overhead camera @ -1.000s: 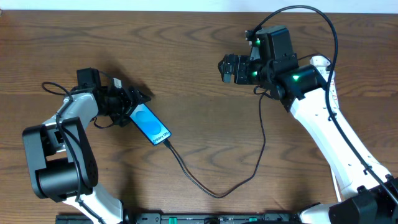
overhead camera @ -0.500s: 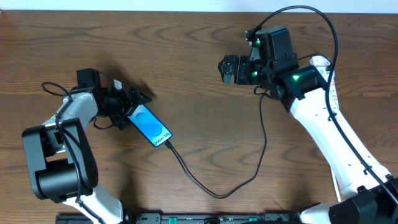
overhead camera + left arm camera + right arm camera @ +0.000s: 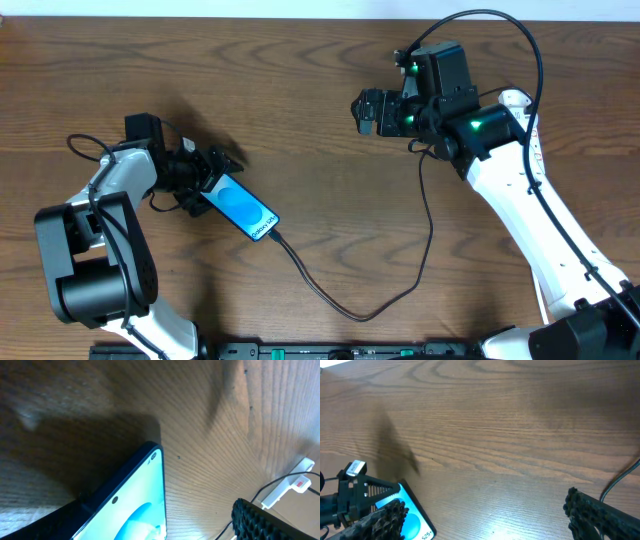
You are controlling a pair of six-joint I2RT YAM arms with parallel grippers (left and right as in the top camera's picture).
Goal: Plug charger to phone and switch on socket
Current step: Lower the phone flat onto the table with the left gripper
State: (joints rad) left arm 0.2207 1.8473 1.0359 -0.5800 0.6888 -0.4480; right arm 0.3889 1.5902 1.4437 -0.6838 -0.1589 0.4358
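The phone [image 3: 243,207] lies flat on the wooden table with its blue screen up, and it also shows in the left wrist view [image 3: 135,510] and the right wrist view [image 3: 415,520]. My left gripper [image 3: 207,170] stands open at the phone's upper end, one finger right against its edge. The charger [image 3: 350,310], a thin black cable, meets the phone's lower end and loops right, up under my right arm. My right gripper [image 3: 368,110] hangs open and empty at the upper right. A white piece with a red mark [image 3: 300,480], apparently the socket, shows far off.
The bare wooden table [image 3: 320,60] stretches between the two arms. My right arm's white link [image 3: 530,220] crosses the right side above the cable. A dark rail [image 3: 350,352] runs along the front edge.
My left gripper has opened wider and let go of the phone. The phone has shifted slightly toward the front and lies flatter. The right arm has not moved.
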